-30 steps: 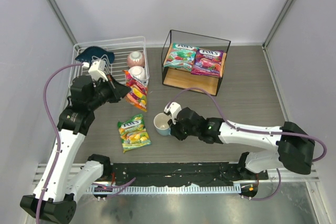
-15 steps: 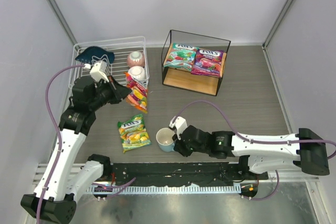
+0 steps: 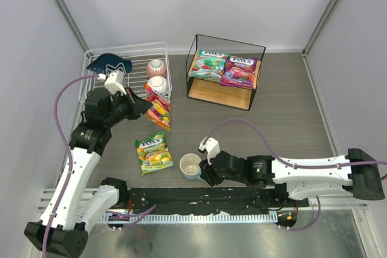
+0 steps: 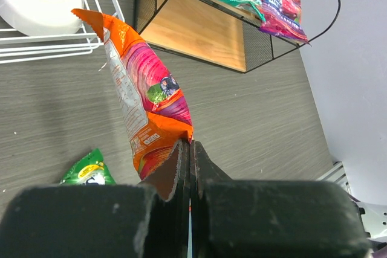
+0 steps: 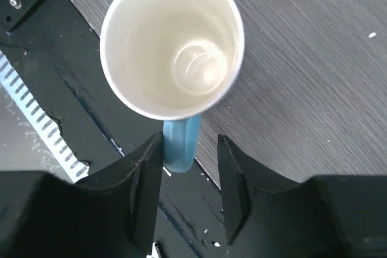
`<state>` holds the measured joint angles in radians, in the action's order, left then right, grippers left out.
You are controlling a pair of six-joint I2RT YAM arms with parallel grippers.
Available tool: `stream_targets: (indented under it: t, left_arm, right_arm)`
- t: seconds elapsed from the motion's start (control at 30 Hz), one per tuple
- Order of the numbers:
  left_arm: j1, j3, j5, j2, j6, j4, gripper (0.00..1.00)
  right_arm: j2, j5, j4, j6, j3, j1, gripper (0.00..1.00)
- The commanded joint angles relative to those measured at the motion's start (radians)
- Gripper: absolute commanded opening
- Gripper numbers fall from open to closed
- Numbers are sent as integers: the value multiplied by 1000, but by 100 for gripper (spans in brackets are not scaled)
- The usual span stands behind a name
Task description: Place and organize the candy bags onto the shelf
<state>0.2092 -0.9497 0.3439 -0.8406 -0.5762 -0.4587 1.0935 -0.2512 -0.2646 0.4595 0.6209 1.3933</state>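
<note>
My left gripper is shut on the lower edge of the orange-red candy bag, which it holds off the table beside the white rack. In the left wrist view the bag hangs from the closed jaws of that gripper. The yellow-green bag lies flat on the table. The teal-green bag and the purple bag lie on the top board of the black-framed shelf. My right gripper is open around the blue handle of a mug.
The mug is white inside and stands at the table's near edge by the black base rail. A white wire dish rack at the back left holds a blue item and two round bowls. The shelf's lower board is bare.
My right arm has pulled the mug back from the middle of the table to the near edge. The left arm with the orange-red bag has barely moved.
</note>
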Motion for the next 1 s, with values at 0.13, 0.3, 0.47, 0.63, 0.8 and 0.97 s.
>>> stream_targets:
  t: [0.13, 0.3, 0.47, 0.63, 0.8, 0.97]
  left_arm:
    - [1, 34, 60, -20, -42, 161, 0]
    - [1, 103, 130, -89, -143, 359, 0]
    - [13, 180, 161, -221, -231, 619, 0]
    - [53, 255, 153, -337, -296, 857, 0]
    - [97, 313, 161, -491, -389, 1070, 0]
    - [154, 328, 141, -589, -430, 1215, 0]
  right_arm:
    - [-181, -114, -10, 19, 28, 7, 47]
    - [-299, -264, -4, 39, 39, 7, 52]
    - [-346, -489, -59, 105, 30, 6, 58]
    - [-394, -602, -67, 204, -10, 6, 64]
    - [-432, -654, -68, 241, -49, 4, 65]
    - [-428, -672, -81, 280, -64, 4, 65]
